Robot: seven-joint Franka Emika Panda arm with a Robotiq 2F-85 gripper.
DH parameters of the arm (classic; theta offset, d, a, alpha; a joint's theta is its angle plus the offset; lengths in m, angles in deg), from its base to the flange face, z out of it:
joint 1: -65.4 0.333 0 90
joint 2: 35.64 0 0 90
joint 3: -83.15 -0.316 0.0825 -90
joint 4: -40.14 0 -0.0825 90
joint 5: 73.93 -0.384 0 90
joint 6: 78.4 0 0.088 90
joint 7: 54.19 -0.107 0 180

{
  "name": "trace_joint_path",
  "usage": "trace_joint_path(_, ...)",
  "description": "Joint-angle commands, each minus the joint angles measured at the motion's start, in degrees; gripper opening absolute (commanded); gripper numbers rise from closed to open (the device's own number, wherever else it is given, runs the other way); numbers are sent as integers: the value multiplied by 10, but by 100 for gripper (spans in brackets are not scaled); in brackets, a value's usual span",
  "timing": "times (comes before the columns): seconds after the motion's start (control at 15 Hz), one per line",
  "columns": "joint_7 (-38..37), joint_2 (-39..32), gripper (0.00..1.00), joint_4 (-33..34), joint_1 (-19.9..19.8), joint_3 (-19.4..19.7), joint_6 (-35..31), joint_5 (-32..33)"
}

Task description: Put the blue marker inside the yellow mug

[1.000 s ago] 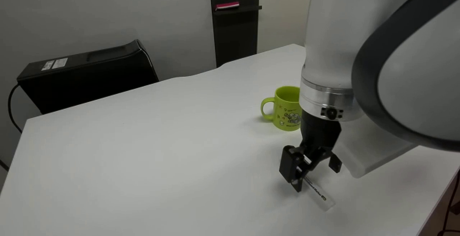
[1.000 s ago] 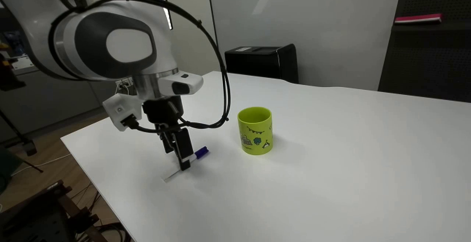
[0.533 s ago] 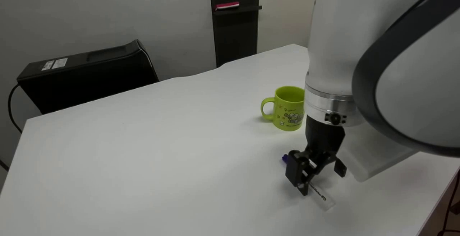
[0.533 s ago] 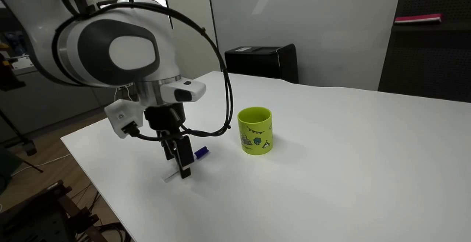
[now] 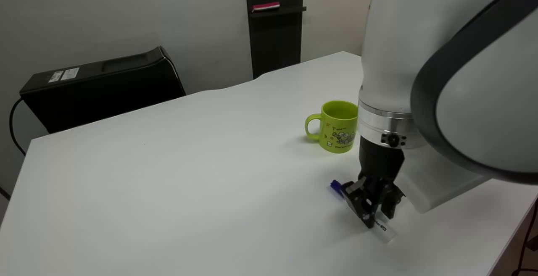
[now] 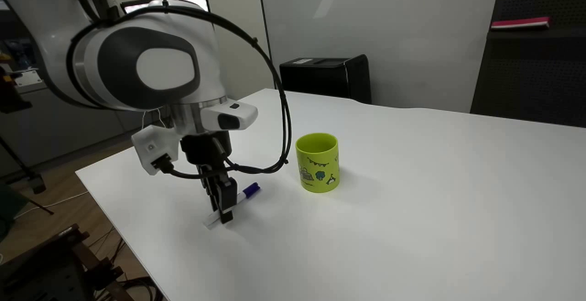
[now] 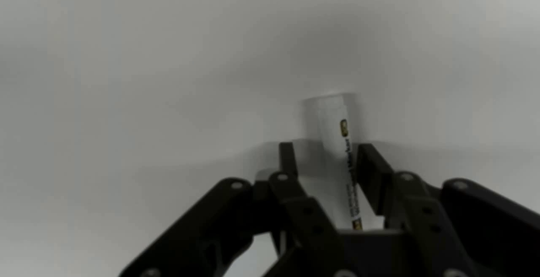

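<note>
Table: wht, in both ext. views.
Arm: bent down over table.
Gripper: low at tabletop, jaws apart, unclenched.
Mug: yel-green, upright on table, partly hidden by arm in an ext. view.
Marker: on table btwn jaws; gap one side, contact on other unclear; blue cap twd mug.

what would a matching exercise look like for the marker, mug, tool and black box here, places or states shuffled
Things:
1. blue marker
2. yellow mug
3. tool
4. black box

Places or states:
A. upright on the table
B. between the tool's fingers
C. beyond the table's edge
D. partly open

Right pairs: 1-B, 2-A, 3-D, 4-C
</note>
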Motion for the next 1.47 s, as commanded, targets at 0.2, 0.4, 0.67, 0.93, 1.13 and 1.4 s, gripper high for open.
trace_joint_path(0.2, 6, 16, 0, 0, -20, -6, 23, -16)
trace_joint_path(0.4, -1, 30, 4, 2, -19, 2, 45, -7)
trace_joint_path(0.67, -6, 80, 4, 12, -22, 7, 100, 7)
trace_joint_path(0.93, 38, 140, 4, 47, -66, -25, 211, -43)
trace_joint_path(1.13, 82, 162, 4, 99, -99, -32, 334, -101)
trace_joint_path(1.4, 99, 159, 4, 184, -135, -20, 480, -133)
